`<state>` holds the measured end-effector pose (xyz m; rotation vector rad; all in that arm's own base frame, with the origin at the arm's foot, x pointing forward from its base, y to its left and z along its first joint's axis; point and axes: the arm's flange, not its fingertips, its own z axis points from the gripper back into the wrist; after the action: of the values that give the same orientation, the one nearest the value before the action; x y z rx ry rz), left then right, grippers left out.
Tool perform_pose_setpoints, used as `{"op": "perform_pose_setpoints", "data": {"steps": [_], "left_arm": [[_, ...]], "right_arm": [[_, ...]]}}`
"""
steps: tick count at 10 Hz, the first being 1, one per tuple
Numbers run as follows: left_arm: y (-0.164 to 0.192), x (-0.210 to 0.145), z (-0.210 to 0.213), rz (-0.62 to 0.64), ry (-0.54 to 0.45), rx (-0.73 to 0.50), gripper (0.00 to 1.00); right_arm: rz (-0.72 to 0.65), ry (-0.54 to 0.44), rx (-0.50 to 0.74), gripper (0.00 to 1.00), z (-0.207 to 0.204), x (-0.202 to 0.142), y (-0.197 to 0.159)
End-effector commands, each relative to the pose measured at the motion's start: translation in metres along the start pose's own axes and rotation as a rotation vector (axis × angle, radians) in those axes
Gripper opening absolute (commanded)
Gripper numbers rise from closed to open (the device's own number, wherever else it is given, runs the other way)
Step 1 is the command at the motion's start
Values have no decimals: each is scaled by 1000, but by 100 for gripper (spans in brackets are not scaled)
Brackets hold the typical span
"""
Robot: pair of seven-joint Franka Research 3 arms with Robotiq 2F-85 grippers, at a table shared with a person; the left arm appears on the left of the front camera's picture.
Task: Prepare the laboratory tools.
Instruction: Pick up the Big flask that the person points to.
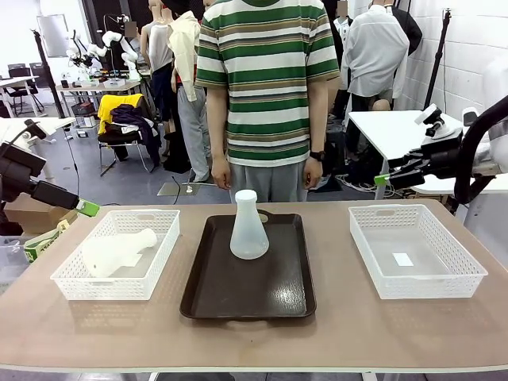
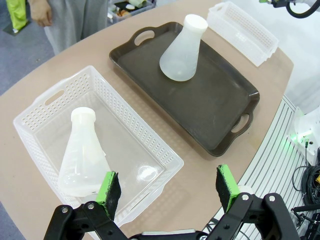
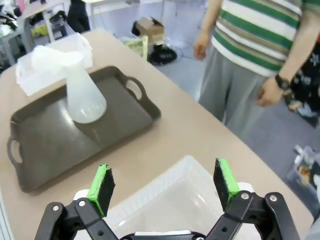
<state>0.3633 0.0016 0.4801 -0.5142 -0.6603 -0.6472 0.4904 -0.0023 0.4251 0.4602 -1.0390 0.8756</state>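
While the left claw (image 2: 167, 185) and right claw (image 3: 164, 180) hang spread, we see one conical flask (image 1: 249, 230) upright near the brown tray's (image 1: 198, 305) far edge, the other flask (image 1: 117, 252) lying in the white mesh basket (image 1: 71, 290) by the tabletop's (image 1: 333, 333) left edge. Light, slippery plastic, we'd judge: pinch the neck.

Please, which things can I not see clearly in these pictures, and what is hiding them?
- Right wrist view: the lying flask blurs into the left basket, partly behind the upright flask.
- Front view: the white patch in the right basket is too small to identify.
- Right wrist view: the bottom edge cuts off the right basket.
- Inside the upright flask: unclear, frosted wall.
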Motion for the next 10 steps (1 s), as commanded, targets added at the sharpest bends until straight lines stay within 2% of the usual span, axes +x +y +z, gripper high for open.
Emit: {"op": "perform_pose_setpoints", "data": {"steps": [1, 10], "left_arm": [[4, -2, 0, -17, -14, -19, 100], [4, -2, 0, -17, -14, -19, 100]], "right_arm": [[-46, 114, -28, 100, 2, 1, -2], [-34, 94, -43, 100, 5, -7, -7]]}}
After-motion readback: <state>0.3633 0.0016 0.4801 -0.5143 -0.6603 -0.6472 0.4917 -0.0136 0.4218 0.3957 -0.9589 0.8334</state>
